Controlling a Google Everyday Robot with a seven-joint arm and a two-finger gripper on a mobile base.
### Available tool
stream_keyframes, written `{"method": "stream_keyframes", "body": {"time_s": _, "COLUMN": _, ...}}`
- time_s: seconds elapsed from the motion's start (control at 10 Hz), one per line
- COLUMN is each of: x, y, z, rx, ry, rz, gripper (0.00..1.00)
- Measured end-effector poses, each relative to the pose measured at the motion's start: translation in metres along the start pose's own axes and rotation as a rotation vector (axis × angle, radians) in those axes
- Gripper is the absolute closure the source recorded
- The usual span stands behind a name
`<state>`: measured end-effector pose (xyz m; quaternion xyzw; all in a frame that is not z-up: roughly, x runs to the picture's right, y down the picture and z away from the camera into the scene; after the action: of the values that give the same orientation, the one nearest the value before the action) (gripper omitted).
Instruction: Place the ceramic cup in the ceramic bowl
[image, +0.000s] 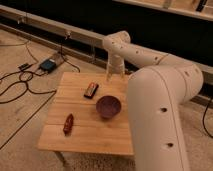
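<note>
The dark purple-maroon ceramic bowl (108, 106) stands upright and empty at the middle right of the small wooden table (85, 135). My gripper (114, 74) hangs pointing down over the table's far edge, behind the bowl and well above it. The pale ceramic cup does not show as a separate thing. A pale shape at the gripper's tip blends with the white arm, so I cannot tell whether it is the cup. My big white arm (160, 100) sweeps in from the lower right and hides the table's right edge.
A small dark flat packet (91, 90) lies left of and behind the bowl. A reddish-brown oblong object (68, 123) lies near the front left. On the floor to the left are cables (20, 85) and a blue-grey box (48, 64). A dark wall with rails runs behind.
</note>
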<state>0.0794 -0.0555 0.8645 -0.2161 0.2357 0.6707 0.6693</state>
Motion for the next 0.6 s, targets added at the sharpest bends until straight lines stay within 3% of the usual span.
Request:
{"method": "stream_keyframes", "body": {"time_s": 0.2, "x": -0.028, "y": -0.025, "z": 0.008, "rx": 0.014, "ry": -0.011, "rz": 0.001, "gripper": 0.35}}
{"method": "stream_keyframes", "body": {"time_s": 0.6, "x": -0.052, "y": -0.059, "z": 0.026, "rx": 0.014, "ry": -0.023, "rz": 0.029, "gripper": 0.35}}
